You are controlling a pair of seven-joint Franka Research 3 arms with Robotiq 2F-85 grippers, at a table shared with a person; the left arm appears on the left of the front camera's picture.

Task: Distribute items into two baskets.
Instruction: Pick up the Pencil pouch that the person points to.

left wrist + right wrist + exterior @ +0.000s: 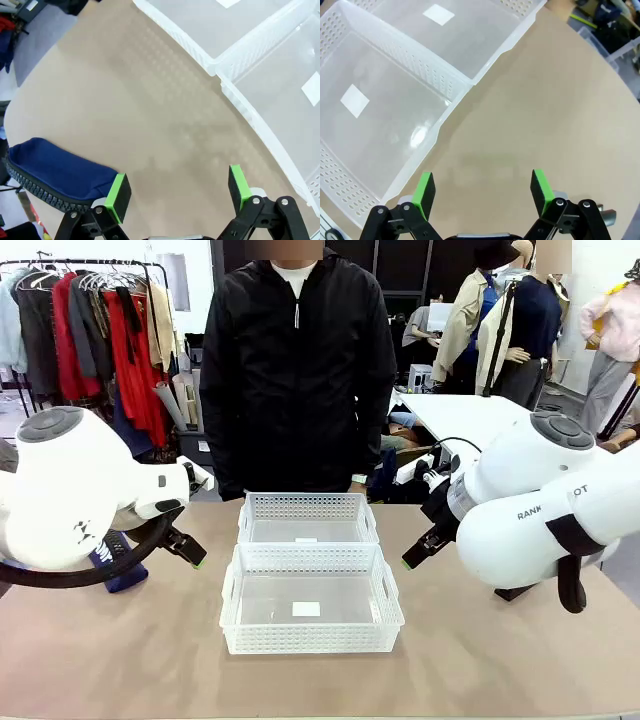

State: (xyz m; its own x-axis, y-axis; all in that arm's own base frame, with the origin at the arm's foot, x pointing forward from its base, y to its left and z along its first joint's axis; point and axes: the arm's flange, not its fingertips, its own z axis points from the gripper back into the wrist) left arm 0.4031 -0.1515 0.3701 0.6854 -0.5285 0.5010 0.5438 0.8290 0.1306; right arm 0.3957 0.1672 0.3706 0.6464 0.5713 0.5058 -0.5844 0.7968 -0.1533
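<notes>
Two white mesh baskets stand end to end at the table's middle, one nearer (310, 638) and one farther (305, 505). Each is empty apart from a small white label. A navy blue pouch (118, 562) lies on the table at the left, partly under my left arm. In the left wrist view the pouch (55, 172) lies just beside one green pad, outside the jaws. My left gripper (178, 192) is open over bare table, left of the baskets (260, 120). My right gripper (482, 192) is open over bare table on the other side of the baskets (445, 107).
A person in a black jacket stands at the far edge of the table, behind the baskets, with hands down. Bare tabletop (130, 660) lies in front of and on both sides of the baskets. A clothes rack stands behind at the left.
</notes>
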